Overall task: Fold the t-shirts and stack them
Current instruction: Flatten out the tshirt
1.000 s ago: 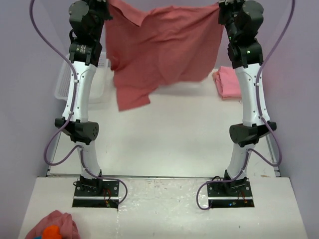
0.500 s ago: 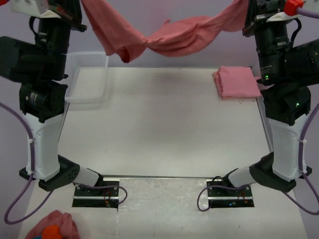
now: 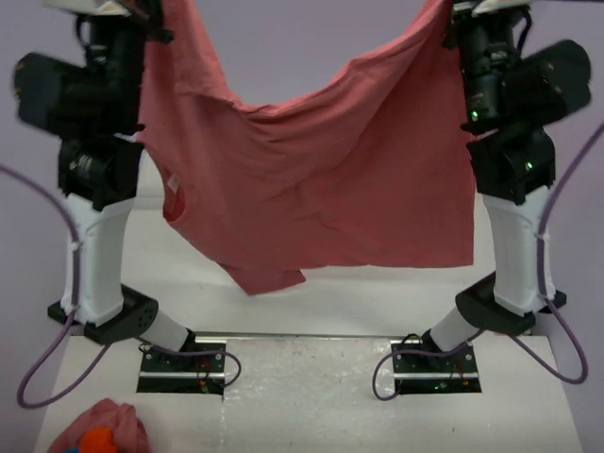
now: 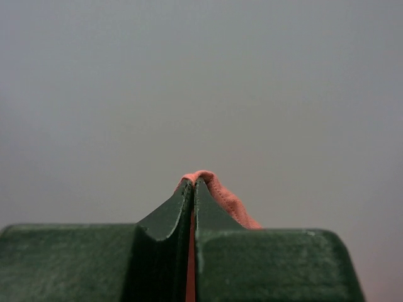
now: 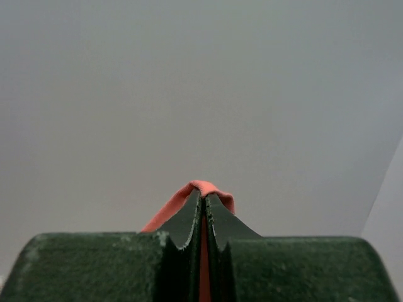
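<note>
At the near left corner a small pink cloth lump (image 3: 99, 429) with an orange patch lies by itself, apart from the work. Just right of it the left arm (image 3: 94, 245) stands reared up tall. At its top the left gripper (image 4: 193, 182) has its jaws pressed together on a thin ridge of rose-red cloth, which pokes out over the fingertips in the wrist view. That cloth is the edge of the t-shirt (image 3: 311, 189), which hangs spread like a curtain between the two arms, well above the table (image 3: 377, 297) and toward the near side of it. Its top edge sags in a deep curve between the two grips, so the pull across it looks gentle rather than taut. One corner droops lower on the left, and a curved opening shows at the left edge; whether that is a sleeve or the collar I cannot tell. On the right the hem runs almost straight. The right gripper (image 5: 203, 194) pinches the other end of the same edge in the same way, jaws closed on a fold of the fabric, atop the equally raised right arm (image 3: 514, 236). Holding the shirt high by two spaced points probably lets its own weight open it out, so it can be laid flat for folding.
</note>
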`<state>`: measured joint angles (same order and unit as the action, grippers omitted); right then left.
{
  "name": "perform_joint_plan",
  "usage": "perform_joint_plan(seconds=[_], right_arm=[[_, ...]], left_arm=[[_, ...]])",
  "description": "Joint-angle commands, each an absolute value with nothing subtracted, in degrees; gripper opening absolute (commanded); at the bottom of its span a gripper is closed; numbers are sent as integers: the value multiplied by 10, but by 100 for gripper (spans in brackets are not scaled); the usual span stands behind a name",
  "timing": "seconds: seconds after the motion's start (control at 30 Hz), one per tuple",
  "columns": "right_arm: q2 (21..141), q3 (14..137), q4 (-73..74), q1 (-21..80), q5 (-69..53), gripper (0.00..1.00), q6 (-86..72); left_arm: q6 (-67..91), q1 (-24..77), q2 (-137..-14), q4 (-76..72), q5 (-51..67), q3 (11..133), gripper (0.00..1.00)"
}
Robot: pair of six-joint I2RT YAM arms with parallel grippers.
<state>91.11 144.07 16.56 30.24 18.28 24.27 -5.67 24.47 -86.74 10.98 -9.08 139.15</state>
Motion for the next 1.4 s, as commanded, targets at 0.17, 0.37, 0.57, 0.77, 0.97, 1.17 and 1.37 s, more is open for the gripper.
perform_joint_plan(seconds=[0.17, 0.37, 0.57, 0.77, 0.97, 1.17, 1.37], right_arm=[[1148, 1498, 222, 144, 6, 0, 27], [1227, 1517, 190, 69, -63, 0, -53], [1168, 1509, 185, 54, -75, 0, -54], [1082, 1488, 228, 66, -74, 0, -48], [967, 1432, 295, 94, -45, 0, -15], [847, 1358, 327, 155, -1, 0, 21], [825, 1396, 351, 241, 66, 0, 55]], left_arm=[[-19, 154, -1174, 120, -54, 1453, 0], [19, 77, -1257, 91, -26, 1470, 0], [16, 71, -1201, 92, -17, 1458, 0], [28, 93, -1079, 118, -12, 1414, 0], [-29, 178, -966, 162, -70, 1401, 0], [-10, 215, -813, 175, -64, 1319, 0], [-5, 215, -775, 193, -56, 1331, 0]])
